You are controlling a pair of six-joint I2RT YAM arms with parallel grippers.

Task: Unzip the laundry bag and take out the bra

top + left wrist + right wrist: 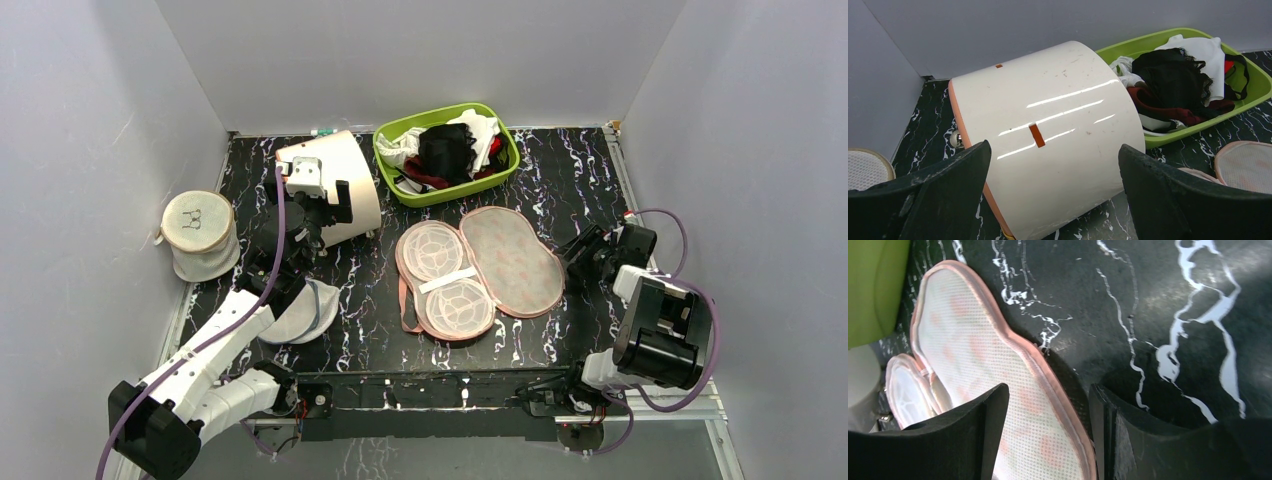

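Your peach-pink peanut-shaped fabric laundry bag (510, 260) lies unzipped on the black marbled tabletop (585, 170), the small black soft bra (445, 150) seemingly already in the green plastic tub (450, 192). Left jaws spread wide, right jaws half-spread astride the bag's rim; just let them close

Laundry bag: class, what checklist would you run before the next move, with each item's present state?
1. Laundry bag unzipped and spread flat: ok.
2. Bra out of the bag: nothing black in either mesh half; a black garment, likely it, lies in the green basket: ok.
3. Right tool astride the bag's pink edging, jaws apart: ok.
4. Right tool touching the edging: cannot tell.
5. Left tool open, away from the bag, facing the tipped white cylinder: ok.
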